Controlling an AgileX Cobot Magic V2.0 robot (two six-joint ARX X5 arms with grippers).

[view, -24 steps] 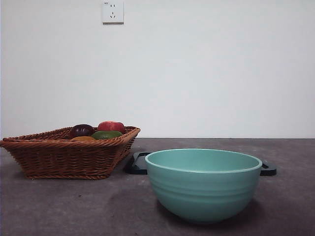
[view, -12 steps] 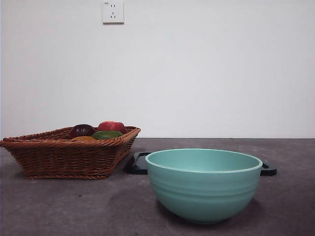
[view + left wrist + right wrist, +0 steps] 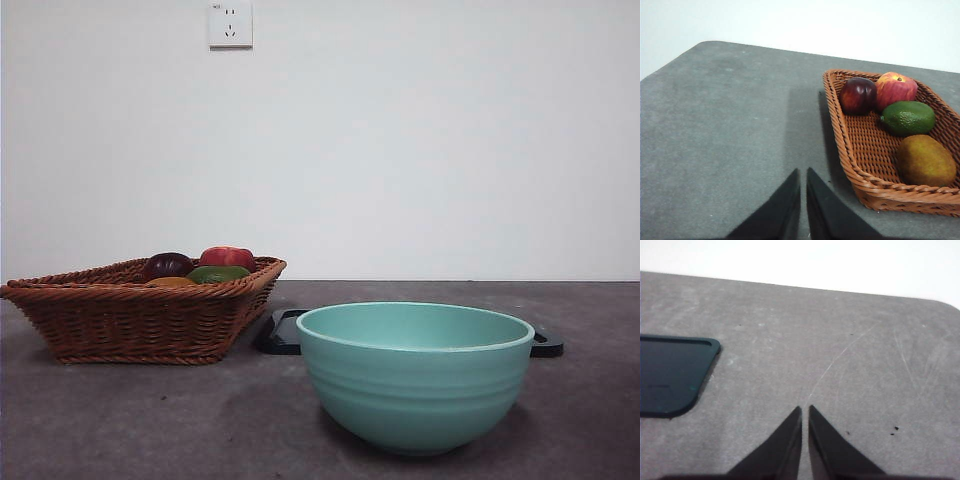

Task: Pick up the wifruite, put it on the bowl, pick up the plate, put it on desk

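front: low, level, near bowl point(image 3: 414, 375) | wrists: high, angled down at desk point(image 3: 715, 125)

Wicker basket point(image 3: 130, 320) holds a dark purple fruit point(image 3: 858, 95), red peach point(image 3: 896, 89), green avocado point(image 3: 908, 117); wall socket point(image 3: 229, 24) above.

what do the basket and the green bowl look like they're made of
The basket looks like woven wicker or rattan: brown interlaced strands with a braided rim, slightly glossy. The bowl looks like glazed ceramic, though coated plastic is possible: smooth mint-green surface, soft sheen, faint horizontal ridges, thin rim.
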